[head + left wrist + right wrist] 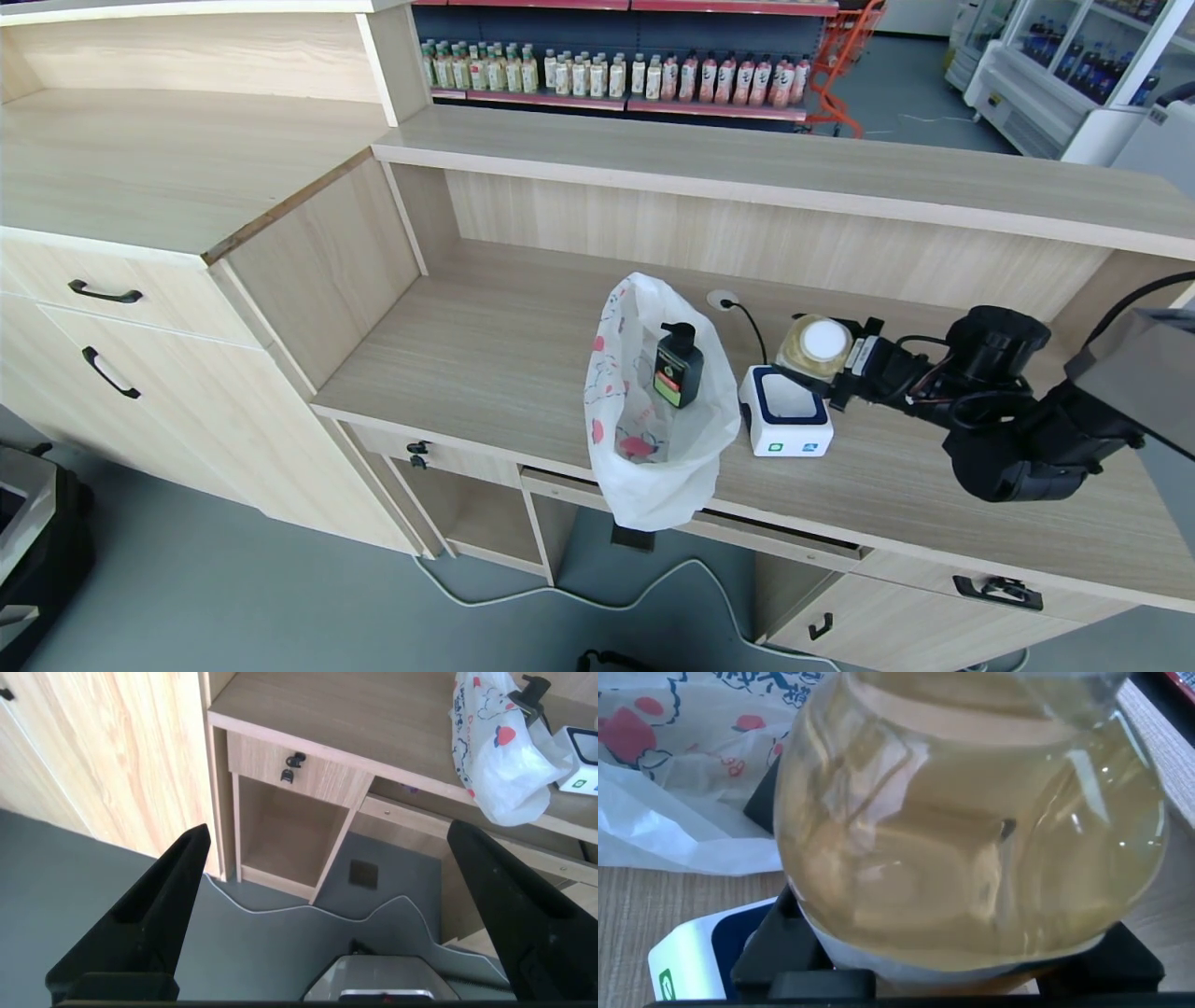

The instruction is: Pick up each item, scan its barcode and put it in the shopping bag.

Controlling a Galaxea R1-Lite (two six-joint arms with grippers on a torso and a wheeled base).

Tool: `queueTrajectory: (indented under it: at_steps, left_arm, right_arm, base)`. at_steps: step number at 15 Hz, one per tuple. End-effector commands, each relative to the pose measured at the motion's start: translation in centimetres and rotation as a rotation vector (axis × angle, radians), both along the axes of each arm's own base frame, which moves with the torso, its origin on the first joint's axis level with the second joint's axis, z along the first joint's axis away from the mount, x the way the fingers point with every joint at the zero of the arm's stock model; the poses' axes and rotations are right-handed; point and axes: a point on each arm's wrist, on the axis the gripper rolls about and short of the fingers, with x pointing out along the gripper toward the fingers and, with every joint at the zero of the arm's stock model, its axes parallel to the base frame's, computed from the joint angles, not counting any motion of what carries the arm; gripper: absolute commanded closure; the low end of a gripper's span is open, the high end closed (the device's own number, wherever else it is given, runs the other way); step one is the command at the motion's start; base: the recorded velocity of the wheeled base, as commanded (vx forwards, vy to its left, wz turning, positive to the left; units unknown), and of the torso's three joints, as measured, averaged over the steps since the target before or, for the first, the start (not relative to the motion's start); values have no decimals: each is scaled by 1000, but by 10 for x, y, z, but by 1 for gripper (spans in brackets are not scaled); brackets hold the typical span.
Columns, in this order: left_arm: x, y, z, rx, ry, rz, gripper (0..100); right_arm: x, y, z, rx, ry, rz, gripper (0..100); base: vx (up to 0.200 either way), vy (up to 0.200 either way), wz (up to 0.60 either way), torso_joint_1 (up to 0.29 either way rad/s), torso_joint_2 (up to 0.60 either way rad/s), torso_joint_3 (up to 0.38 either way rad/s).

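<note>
My right gripper (834, 359) is shut on a clear jar of yellowish liquid with a white lid (818, 345), holding it just above the far right corner of the white barcode scanner (786, 412) on the counter. In the right wrist view the jar (971, 831) is close up, with the scanner (687, 961) below it. The white shopping bag with red prints (653, 411) stands open to the scanner's left, holding a black pump bottle (678, 364). My left gripper (327, 915) hangs open low in front of the counter, over the floor, with the bag (500, 751) far off.
A black cable (752, 331) runs from a hole in the counter to the scanner. The raised back ledge (794, 177) and a tall side cabinet (177, 168) border the counter. Drawers and an open cubby (280, 835) sit under the counter's front edge.
</note>
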Motion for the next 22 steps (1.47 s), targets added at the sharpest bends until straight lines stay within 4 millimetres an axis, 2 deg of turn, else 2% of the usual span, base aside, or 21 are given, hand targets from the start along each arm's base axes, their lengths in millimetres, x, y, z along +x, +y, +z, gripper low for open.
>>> queueTrajectory:
  at_steps: [1,9,22]
  left_arm:
    - [0,0,0,0,0,0,0]
    - [0,0,0,0,0,0,0]
    - [0,0,0,0,0,0,0]
  right_arm:
    - [4,3,-3,0,1,7,100]
    - [13,4,-10,0,-8,6,100]
    - [14,8,-15,1,-6,14,100]
  base:
    - [0,0,0,0,0,0]
    - [0,0,0,0,0,0]
    - [0,0,0,0,0,0]
